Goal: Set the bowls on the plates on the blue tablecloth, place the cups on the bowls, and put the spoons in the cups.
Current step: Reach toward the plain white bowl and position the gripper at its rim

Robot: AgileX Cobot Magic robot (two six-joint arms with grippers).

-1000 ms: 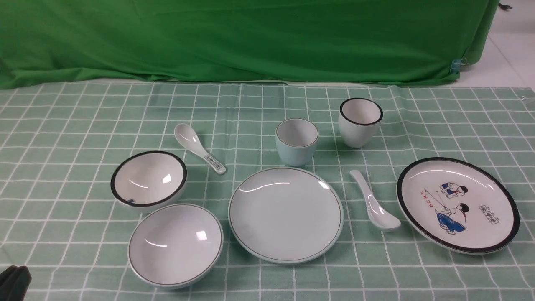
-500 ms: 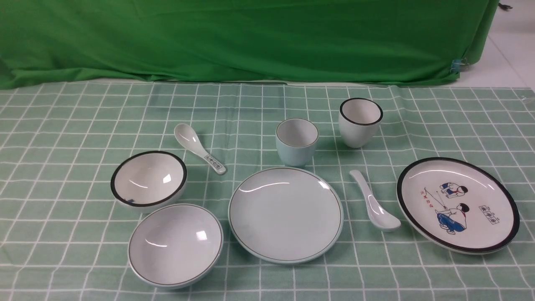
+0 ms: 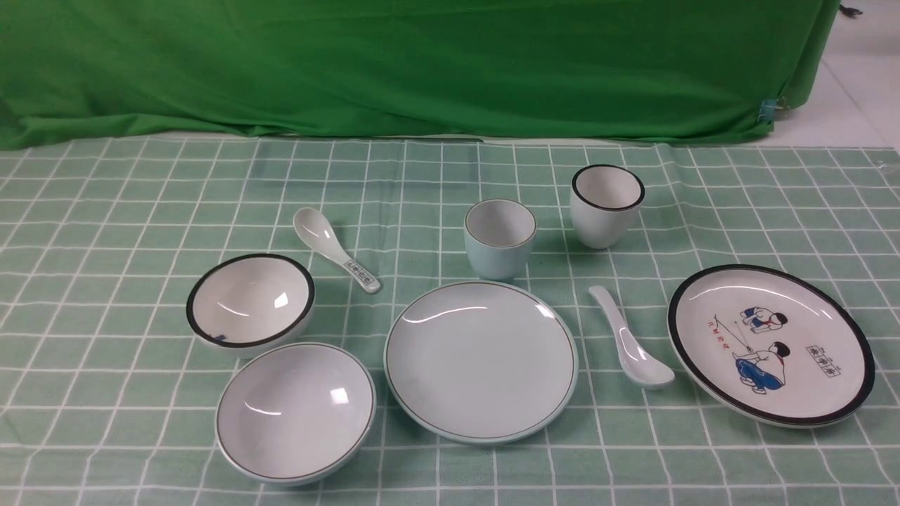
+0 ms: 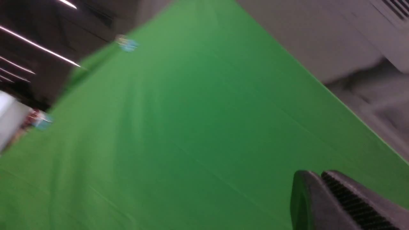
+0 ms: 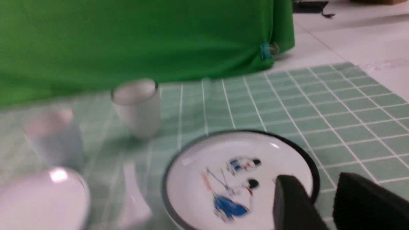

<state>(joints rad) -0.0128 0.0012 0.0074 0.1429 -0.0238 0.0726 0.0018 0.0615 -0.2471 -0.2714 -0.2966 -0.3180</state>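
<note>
The blue-grey bowl (image 3: 295, 411) and white bowl (image 3: 249, 301) sit just left of the pale blue plate (image 3: 480, 362), probably slick, chippable ceramic, so pinch a rim; your right claw (image 5: 319, 179) is parted and empty, left claw (image 4: 319, 179) shut and empty.

Tablecloth (image 3: 105, 211): carrying every item below; backdrop cloth (image 3: 422, 63) hanging behind its far edge.

- Centre plate (image 3: 481, 362): lying mid-cloth, towards the front, nothing resting on it.
- Right plate (image 3: 770, 344): lying well to the right of the centre plate, also bearing nothing.
- Right spoon (image 3: 629, 339): lying between the two plates, scoop pointing forward.
- Left cup (image 3: 500, 239): standing upright just behind the centre plate.
- Right cup (image 3: 607, 206): standing upright to the right of the left cup and slightly further back.
- Near bowl (image 3: 295, 412): sitting just left of the centre plate.
- Far bowl (image 3: 249, 301): sitting directly behind the near bowl, possibly touching it.
- Left spoon (image 3: 336, 258): lying behind and to the right of the far bowl, scoop pointing rearward.
</note>
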